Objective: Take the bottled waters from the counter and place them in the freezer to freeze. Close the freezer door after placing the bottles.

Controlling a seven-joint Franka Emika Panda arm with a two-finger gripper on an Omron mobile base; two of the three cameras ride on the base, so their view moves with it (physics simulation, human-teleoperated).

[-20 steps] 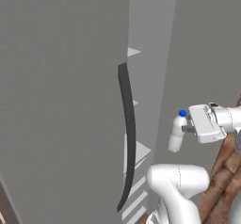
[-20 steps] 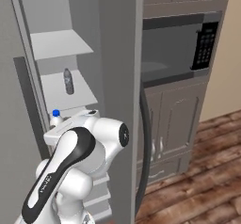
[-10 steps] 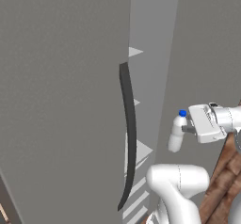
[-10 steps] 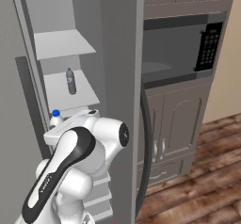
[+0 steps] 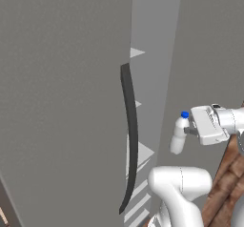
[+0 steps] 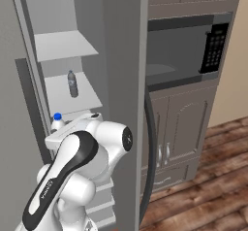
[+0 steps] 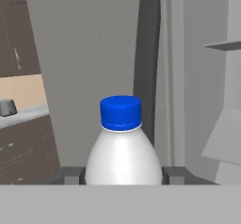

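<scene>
while the gripper point(image 7: 120, 176) stays out in front of the freezer point(image 6: 121, 79), its two fingers point(image 7: 70, 175) are clamped on the whitish bottle point(image 7: 123, 152), held upright with its blue cap up. going left to right in the left base view: the freezer door point(image 5: 62, 102) stands swung open, its long dark handle point(image 5: 129, 140) on the near edge; then the narrow gap showing pale shelf point(image 5: 137, 52) corners; then the whitish bottle point(image 5: 179, 133) with the gripper point(image 5: 190, 130) beside it. in the right base view the darker bottle point(image 6: 72, 84) already stands on a middle shelf point(image 6: 72, 91) inside, so the step in hand is judged to be carrying the second bottle in. the next move likely calls for a reach forward into the compartment at shelf height, then a release and withdrawal before the door is shut. open room is tight: door edge and handle lie to the left, the freezer's right wall point(image 6: 127, 128) to the right, beyond it the microwave point(image 6: 186, 50). the shelf beside the darker bottle looks free.
</scene>
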